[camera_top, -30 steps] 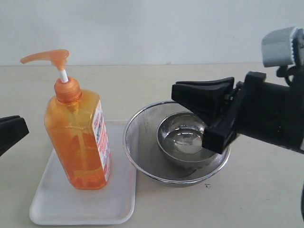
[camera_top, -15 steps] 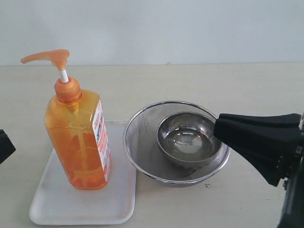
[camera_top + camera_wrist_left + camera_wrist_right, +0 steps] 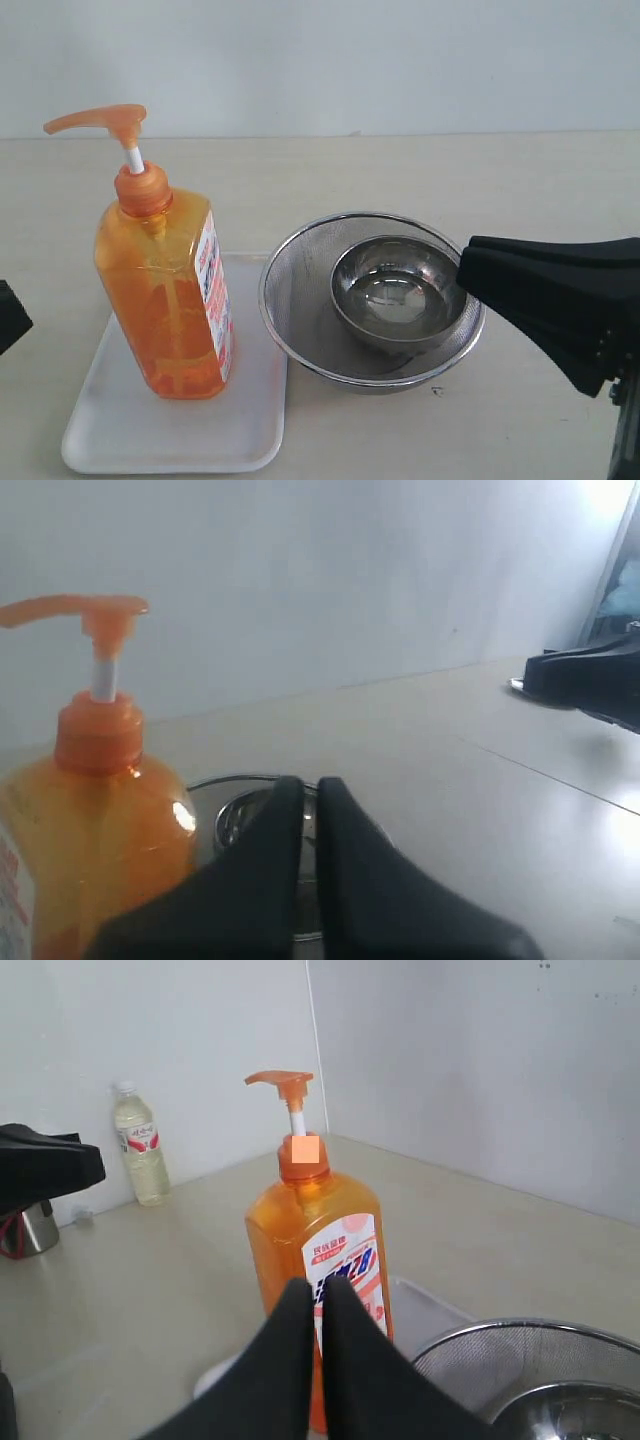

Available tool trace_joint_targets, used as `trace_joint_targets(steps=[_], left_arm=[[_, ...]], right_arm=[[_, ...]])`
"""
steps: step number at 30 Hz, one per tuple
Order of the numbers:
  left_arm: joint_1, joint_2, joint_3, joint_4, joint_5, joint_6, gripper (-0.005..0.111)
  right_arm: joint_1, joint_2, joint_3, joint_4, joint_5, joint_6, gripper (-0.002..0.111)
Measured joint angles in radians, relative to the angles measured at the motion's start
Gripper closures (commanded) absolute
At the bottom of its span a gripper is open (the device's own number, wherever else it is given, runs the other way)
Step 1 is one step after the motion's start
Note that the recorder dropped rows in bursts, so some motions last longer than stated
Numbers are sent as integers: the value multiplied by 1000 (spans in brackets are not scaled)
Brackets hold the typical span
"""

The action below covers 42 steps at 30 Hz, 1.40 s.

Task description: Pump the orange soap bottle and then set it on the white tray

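Observation:
The orange soap bottle [image 3: 165, 290] stands upright on the white tray [image 3: 175, 425] at the left, its pump head raised on the white stem. The bottle [image 3: 90, 810] also fills the near side of the left wrist view, and the bottle [image 3: 315, 1230] stands straight ahead in the right wrist view, label facing the camera. My right gripper [image 3: 470, 262] hangs shut and empty at the right, apart from the bottle, its tips over the strainer's rim. Only a black corner of my left gripper [image 3: 8, 318] shows at the left edge. Both grippers [image 3: 303, 785] [image 3: 312, 1288] are shut on nothing.
A round steel mesh strainer [image 3: 300, 300] holding a small steel bowl [image 3: 395, 295] sits right of the tray, touching its edge. A clear drink bottle [image 3: 138, 1145] stands by the far wall in the right wrist view.
My right gripper has drawn back to the right and lower, off the strainer's middle. My left gripper has slid further out past the left edge. The bottle has not moved.

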Motion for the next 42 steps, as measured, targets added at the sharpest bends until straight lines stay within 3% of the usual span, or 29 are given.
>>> trace_joint_targets(steps=[4,7,10,18,23,33,35,37,40,42], left_arm=[[-23,-14,0,-16,1,59,102],[-35,-69,0,-210,71,190,102],[-23,-146,0,-265,139,229,102],[1,-324,0,-290,345,205,102],[38,-330,11,-292,376,192,102],[38,-330,11,-296,378,131,102],[38,-330,11,-378,378,146,102],[38,-330,13,-539,376,280,102],[38,-330,51,-875,375,605,102],[38,-330,78,-1004,388,770,102]], right_arm=[[0,0,0,0,-3,2,108],[0,0,0,0,-3,2,108],[0,0,0,-2,-6,2,108],[0,0,0,-2,-8,2,108],[0,0,0,-4,-8,2,108],[0,0,0,-4,-8,2,108],[0,0,0,-4,-8,2,108],[0,0,0,-4,-8,2,108],[0,0,0,-4,-8,2,108],[0,0,0,-4,-8,2,108]])
